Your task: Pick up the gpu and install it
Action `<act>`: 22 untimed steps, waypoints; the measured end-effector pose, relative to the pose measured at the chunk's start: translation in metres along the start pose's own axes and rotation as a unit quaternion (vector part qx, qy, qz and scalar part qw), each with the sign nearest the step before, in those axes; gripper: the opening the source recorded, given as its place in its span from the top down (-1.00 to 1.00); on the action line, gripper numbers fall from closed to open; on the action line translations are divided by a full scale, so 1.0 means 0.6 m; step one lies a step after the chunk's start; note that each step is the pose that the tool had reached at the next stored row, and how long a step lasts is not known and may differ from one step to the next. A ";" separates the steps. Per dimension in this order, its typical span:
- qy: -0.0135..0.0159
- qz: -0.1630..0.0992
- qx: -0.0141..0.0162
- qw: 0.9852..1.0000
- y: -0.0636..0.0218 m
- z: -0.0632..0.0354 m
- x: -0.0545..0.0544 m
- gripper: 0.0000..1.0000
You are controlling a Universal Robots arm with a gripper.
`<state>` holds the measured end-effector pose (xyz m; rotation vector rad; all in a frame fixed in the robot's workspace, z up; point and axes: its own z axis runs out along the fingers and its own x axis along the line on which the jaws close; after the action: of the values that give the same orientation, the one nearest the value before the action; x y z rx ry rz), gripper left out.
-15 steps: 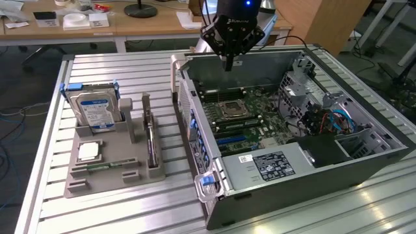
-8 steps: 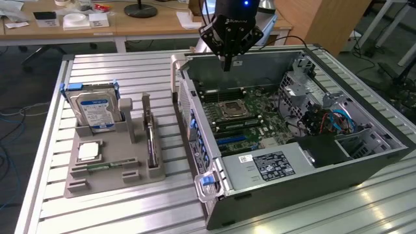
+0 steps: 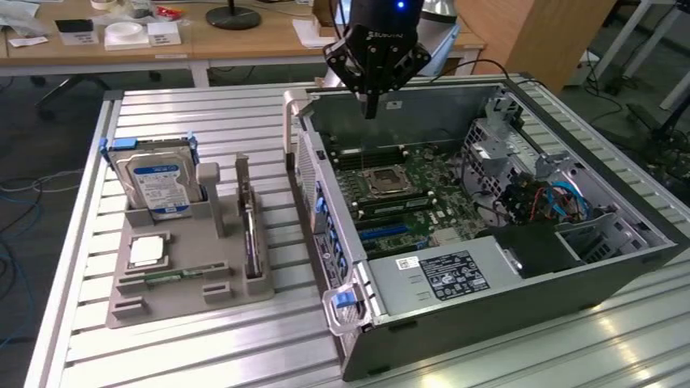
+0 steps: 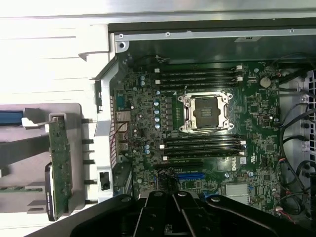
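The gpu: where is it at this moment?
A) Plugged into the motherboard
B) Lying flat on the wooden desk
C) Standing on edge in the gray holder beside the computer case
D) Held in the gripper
C: the gpu stands on edge in a slot of the gray holder, to the exterior view's left of the open computer case, while the gripper hangs shut and empty over the case.

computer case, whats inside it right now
A green motherboard with a processor socket, a blue slot, coloured cables and a labelled grey box. Whatever lies beneath that box is hidden. The gpu stands outside, in the grey holder.
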<state>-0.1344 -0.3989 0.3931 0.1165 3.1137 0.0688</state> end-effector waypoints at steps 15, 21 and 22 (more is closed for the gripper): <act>0.000 0.000 0.000 1.000 -0.003 0.000 0.038 0.79; 0.000 0.000 0.000 1.000 -0.004 0.000 0.051 0.79; 0.000 0.000 0.000 1.000 -0.004 0.000 0.053 0.79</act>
<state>-0.1663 -0.3989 0.3925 0.1164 3.1136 0.0689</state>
